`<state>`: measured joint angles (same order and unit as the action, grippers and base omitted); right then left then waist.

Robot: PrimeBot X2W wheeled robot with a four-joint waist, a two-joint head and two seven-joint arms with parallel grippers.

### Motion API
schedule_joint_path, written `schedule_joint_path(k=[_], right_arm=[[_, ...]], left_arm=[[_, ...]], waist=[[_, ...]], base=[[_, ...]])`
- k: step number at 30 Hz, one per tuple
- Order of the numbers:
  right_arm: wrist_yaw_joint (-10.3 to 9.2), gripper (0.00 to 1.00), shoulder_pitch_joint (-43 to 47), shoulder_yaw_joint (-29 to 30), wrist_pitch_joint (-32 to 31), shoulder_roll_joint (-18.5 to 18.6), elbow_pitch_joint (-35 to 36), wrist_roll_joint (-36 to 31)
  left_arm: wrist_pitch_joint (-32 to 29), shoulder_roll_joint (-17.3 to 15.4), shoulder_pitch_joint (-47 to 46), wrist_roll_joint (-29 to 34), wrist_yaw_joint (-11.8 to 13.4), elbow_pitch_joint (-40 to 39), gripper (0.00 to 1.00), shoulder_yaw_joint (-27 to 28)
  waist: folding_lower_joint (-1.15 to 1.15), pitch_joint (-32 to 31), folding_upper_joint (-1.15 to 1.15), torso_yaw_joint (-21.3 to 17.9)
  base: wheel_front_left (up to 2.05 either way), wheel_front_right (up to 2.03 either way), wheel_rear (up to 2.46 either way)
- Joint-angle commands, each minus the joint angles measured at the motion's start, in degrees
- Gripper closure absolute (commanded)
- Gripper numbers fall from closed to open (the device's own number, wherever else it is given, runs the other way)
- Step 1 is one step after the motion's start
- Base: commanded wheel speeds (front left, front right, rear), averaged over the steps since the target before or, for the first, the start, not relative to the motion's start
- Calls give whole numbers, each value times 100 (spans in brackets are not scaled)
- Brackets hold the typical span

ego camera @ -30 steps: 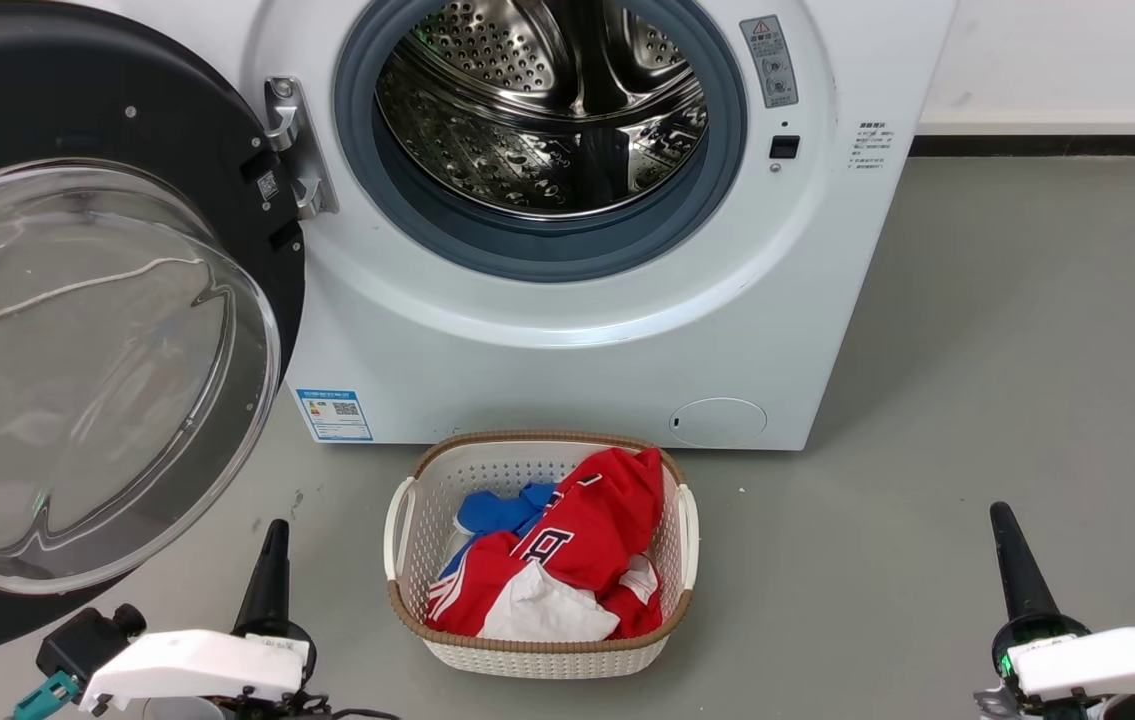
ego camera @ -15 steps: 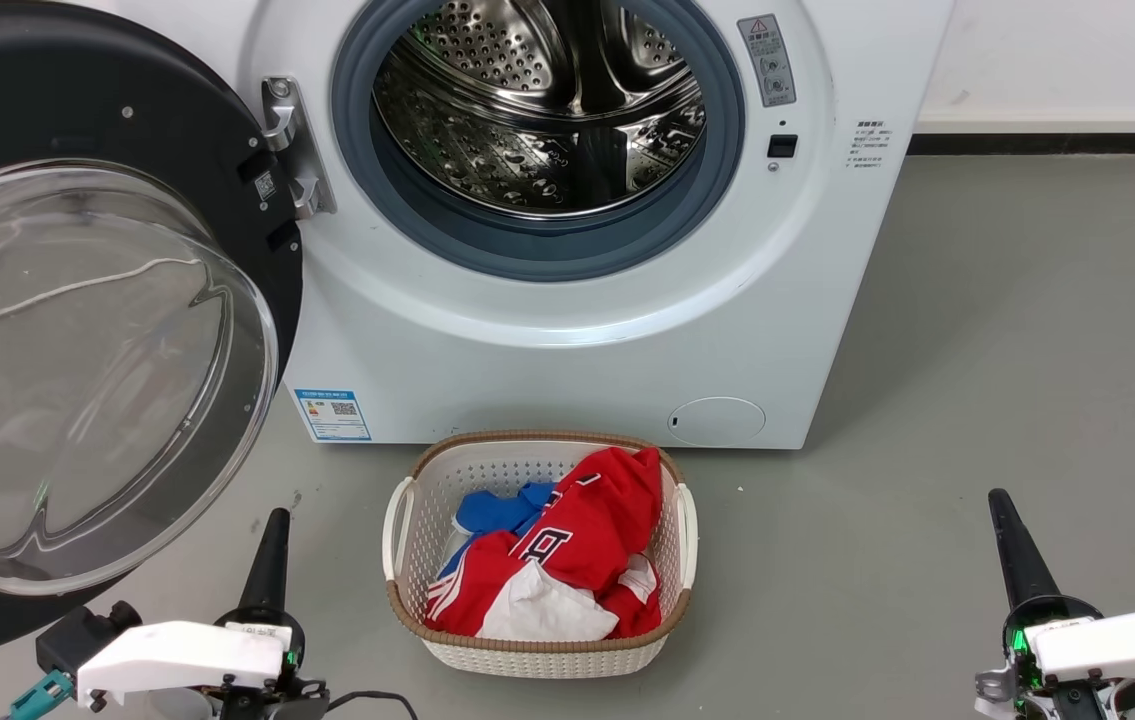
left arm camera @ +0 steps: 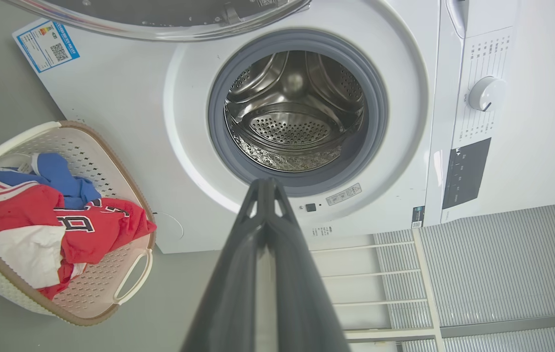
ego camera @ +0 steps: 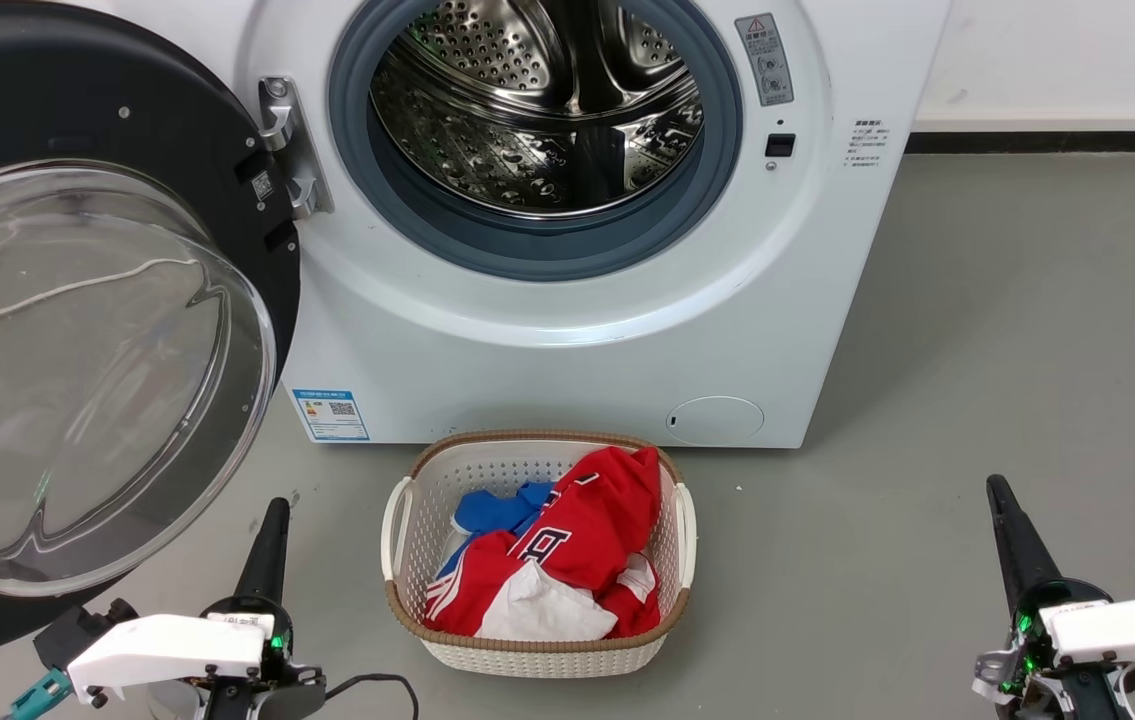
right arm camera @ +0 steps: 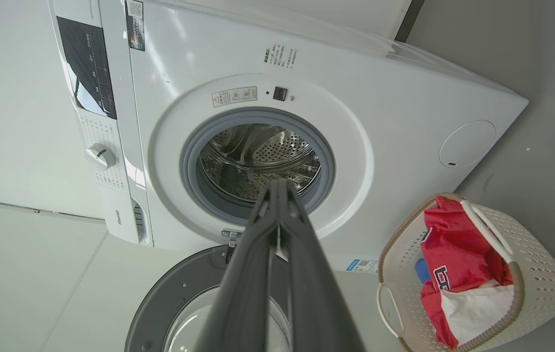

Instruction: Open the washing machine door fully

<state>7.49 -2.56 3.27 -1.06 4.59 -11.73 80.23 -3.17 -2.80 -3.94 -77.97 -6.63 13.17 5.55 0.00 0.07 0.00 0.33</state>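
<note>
Washing machine door point(ego camera: 77, 370) swung wide on its hinge, standing left of the exposed drum point(ego camera: 537, 110); opening judged complete or nearly so. Left gripper point(ego camera: 275, 512) and right gripper point(ego camera: 997, 492), each with fingers pressed together and empty, sit near, touching nothing.

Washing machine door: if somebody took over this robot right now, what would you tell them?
Left gripper: shut, empty, near the lower edge of the washing machine door.
Right gripper: shut, empty, above the floor at right.
The door is swung wide to the left on its hinge; the drum is exposed. A laundry basket sits in front of the machine.
Done: door looks fully open.
Left: probably nothing.
</note>
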Motion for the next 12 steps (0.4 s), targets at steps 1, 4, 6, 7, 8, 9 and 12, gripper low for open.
schedule_joint_path(k=[1,4,6,7,8,9,12], right_arm=[[0,100,-134,19,-37,25,-10,146],[0,100,-163,30,-72,21,-36,282],[0,100,-184,35,-98,18,-49,376],[0,100,-193,39,-112,17,-59,423],[0,100,-201,42,-123,16,-66,472],[0,100,-211,45,-139,14,-74,519],[0,100,-249,54,-172,10,-96,645]], left_arm=[[-35,-12,-126,-139,-41,-5,100,20],[-72,-12,-142,-283,-48,5,100,29],[-93,-13,-150,-383,-48,11,100,37],[-108,-13,-152,-430,-48,17,100,41],[-120,-13,-156,-475,-51,20,100,44],[-129,-13,-159,-520,-55,24,100,47],[-163,-12,-180,-661,-59,35,100,57]], waist=[[0,1,0,-2],[0,2,0,-5],[0,2,0,-7],[0,3,0,-8],[0,3,0,-9],[0,3,0,-10],[0,4,0,-13]], base=[[0,0,0],[0,0,0],[0,0,0],[0,0,0],[0,0,0],[0,0,0],[0,0,0]])
